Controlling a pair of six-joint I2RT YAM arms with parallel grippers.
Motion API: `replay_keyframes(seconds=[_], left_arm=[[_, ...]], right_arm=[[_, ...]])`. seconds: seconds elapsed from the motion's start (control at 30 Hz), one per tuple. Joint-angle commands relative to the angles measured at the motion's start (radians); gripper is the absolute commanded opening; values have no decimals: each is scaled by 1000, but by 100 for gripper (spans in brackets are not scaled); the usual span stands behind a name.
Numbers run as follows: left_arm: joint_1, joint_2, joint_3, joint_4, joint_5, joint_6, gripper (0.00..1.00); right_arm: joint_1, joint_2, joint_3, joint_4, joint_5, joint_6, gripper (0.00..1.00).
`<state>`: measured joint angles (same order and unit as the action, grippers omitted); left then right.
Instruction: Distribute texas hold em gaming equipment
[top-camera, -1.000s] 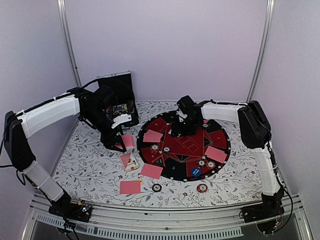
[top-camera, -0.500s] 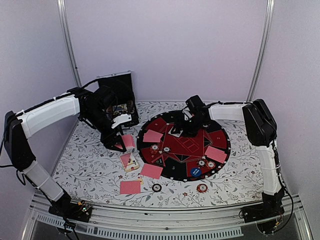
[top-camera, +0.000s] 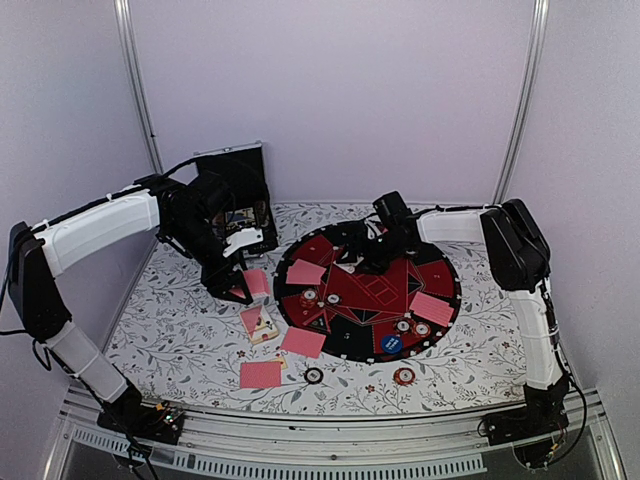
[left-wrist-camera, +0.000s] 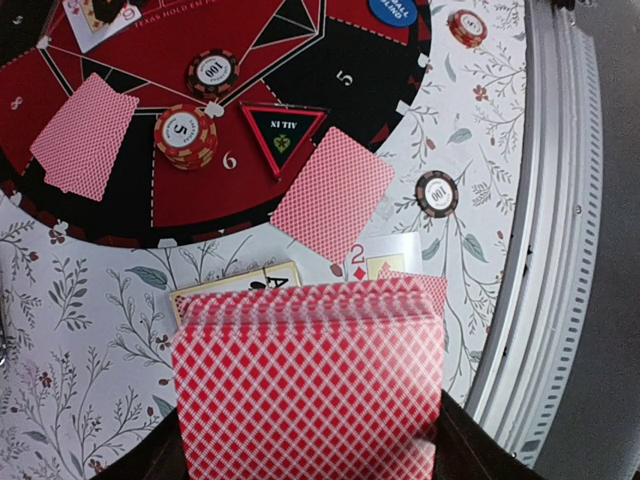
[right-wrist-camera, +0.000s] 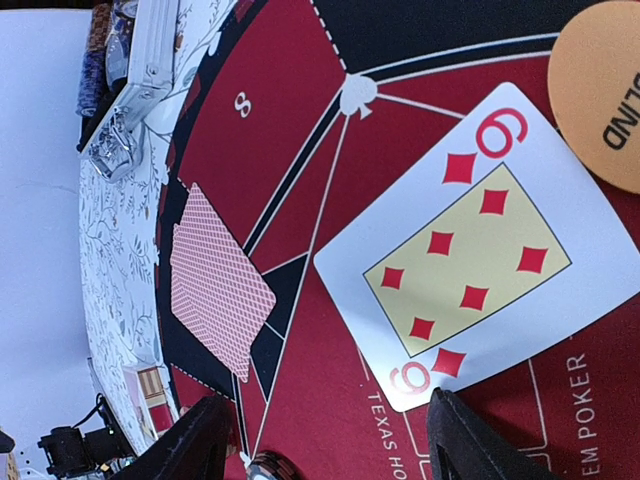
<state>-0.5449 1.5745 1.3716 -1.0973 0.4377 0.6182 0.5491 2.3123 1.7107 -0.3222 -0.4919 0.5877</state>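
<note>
Right wrist view: right gripper (right-wrist-camera: 335, 442), jaws wide, hovers over face-up six of diamonds (right-wrist-camera: 465, 245) nr mat (right-wrist-camera: 290, 100) centre; left gripper (top-camera: 236, 284) clamps deck (left-wrist-camera: 310, 390) nr mat's left edge. Best: lift vertically, w/o dragging card.

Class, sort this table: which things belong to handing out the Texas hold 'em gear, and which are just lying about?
Belongs to the job:
deck of cards
face-down cards
six of diamonds
poker chips

Lying about:
black chip case
round mat
floral tablecloth
</note>
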Motion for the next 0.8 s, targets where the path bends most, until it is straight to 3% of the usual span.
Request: replay_keyframes(seconds=[0.0,0.17,0.47,0.77], left_arm=[[11,-14,-3,2,20,8,0],[11,-14,1,0,18,9,0],[10,-2,17,1,24,5,0],[10,0,35,3,22,-2,0]], right_arm=[[-10,36,24,-4,-22,25,71],[-10,-49,-43,50,-29,23,74],[51,-288,-217,241,-177,136,83],[199,-299,-270,425,-323,293,85]])
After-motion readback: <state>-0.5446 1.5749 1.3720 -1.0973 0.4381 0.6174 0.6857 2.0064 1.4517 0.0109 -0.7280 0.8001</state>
